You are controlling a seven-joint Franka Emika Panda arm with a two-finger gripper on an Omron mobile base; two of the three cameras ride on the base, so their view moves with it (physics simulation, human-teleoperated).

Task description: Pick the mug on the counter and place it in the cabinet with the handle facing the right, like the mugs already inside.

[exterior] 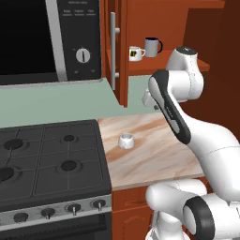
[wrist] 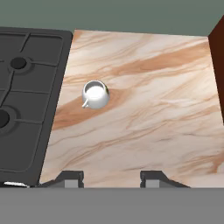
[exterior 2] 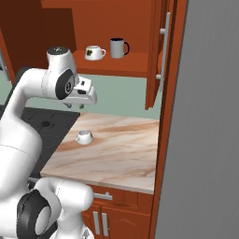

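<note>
One mug (wrist: 95,94) on marble counter (wrist: 148,109)

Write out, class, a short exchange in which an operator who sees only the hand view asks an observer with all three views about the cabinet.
Operator: I see the mug on the counter beside the stove. Is the cabinet open?
Observer: Yes. The cabinet hangs above the counter and its door stands open.
Operator: What is inside it?
Observer: A white mug and a taller grey mug stand side by side on its shelf, both with handles pointing right.
</note>
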